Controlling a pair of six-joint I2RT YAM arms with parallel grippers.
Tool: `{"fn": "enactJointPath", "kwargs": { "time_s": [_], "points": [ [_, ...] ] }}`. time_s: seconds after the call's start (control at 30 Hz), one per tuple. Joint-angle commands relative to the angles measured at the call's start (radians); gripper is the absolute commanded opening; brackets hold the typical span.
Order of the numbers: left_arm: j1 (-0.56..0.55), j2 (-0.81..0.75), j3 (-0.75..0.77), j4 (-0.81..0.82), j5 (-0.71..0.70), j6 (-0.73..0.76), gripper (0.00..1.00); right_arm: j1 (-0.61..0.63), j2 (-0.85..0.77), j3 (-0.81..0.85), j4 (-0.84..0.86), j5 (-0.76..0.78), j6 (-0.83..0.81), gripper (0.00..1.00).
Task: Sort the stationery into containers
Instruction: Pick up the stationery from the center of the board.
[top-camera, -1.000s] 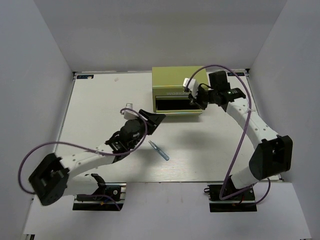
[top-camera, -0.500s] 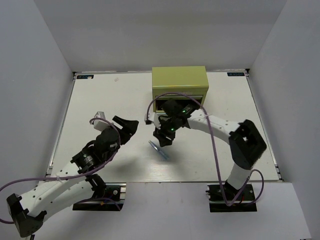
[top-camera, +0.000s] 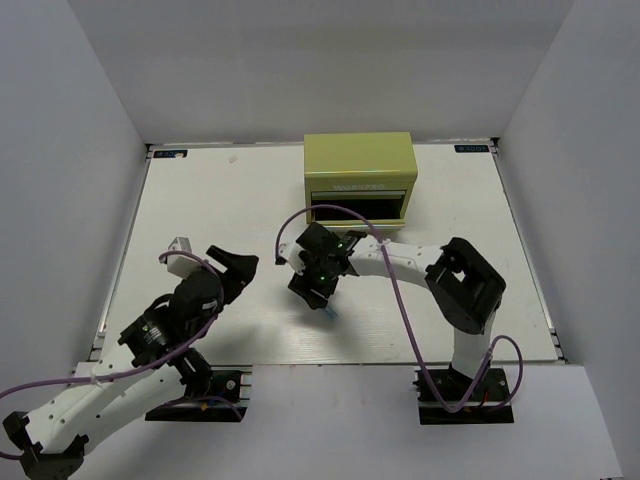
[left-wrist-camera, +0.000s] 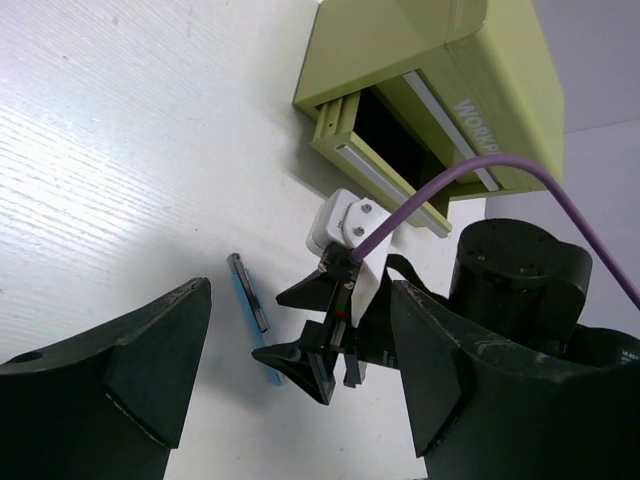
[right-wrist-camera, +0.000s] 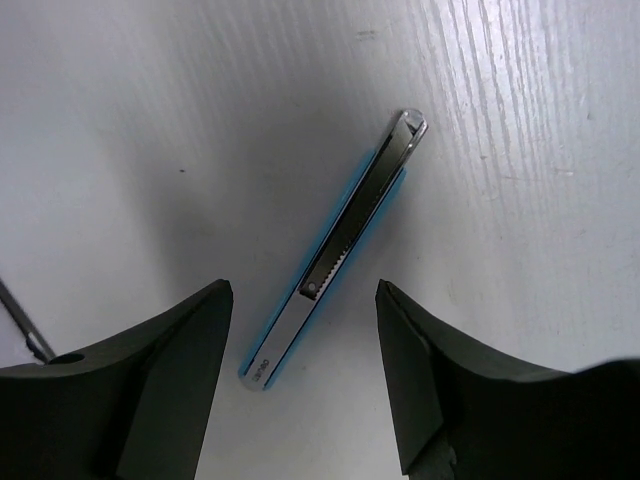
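One blue stick (right-wrist-camera: 335, 255) lies out on the counter (top-camera: 200, 200) (chest (top-camera: 360, 158) open, waiting); right jaws spread wide over it, left jaws wide too, both empty.

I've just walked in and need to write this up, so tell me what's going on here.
The right gripper hangs open over a slim blue cutter that lies flat on the white table. It has a finger on each side of the cutter and is not yet gripping it. The left gripper is open and empty, off to the left. The yellow-green chest stands at the back with a dark open slot in its front. No other stationery shows on the table.
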Motion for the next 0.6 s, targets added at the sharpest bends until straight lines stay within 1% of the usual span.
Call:
{"fn": "enactJointPath", "kwargs": {
  "time_s": [0.0,0.13,0.27,0.3,0.37,0.4,0.47,0.5,0.57],
  "points": [
    [0.002,0.012,0.015,-0.056,-0.031,-0.013,0.82,0.035,0.027,-0.034,0.058,0.108,0.085,0.66],
    [0.002,0.021,0.035,-0.083,-0.041,-0.013,0.84,0.052,0.046,-0.055,0.086,0.177,0.104,0.64],
    [0.002,0.001,0.035,-0.093,-0.041,-0.024,0.84,0.058,0.056,-0.075,0.098,0.203,0.102,0.53],
    [0.002,0.001,0.035,-0.102,-0.041,-0.024,0.84,0.061,0.056,-0.081,0.103,0.203,0.102,0.43],
    [0.002,-0.010,0.025,-0.102,-0.050,-0.033,0.84,0.064,0.053,-0.095,0.108,0.203,0.099,0.32],
    [0.002,-0.019,0.025,-0.114,-0.059,-0.033,0.84,0.065,0.050,-0.116,0.108,0.251,0.099,0.22],
    [0.002,-0.019,0.025,-0.125,-0.059,-0.042,0.84,0.067,0.044,-0.129,0.114,0.271,0.090,0.16],
    [0.002,-0.030,0.025,-0.135,-0.068,-0.042,0.84,0.070,0.047,-0.143,0.115,0.276,0.085,0.10],
    [0.002,-0.030,0.025,-0.145,-0.068,-0.042,0.84,0.066,0.047,-0.166,0.120,0.300,0.084,0.03]
  ]
}}
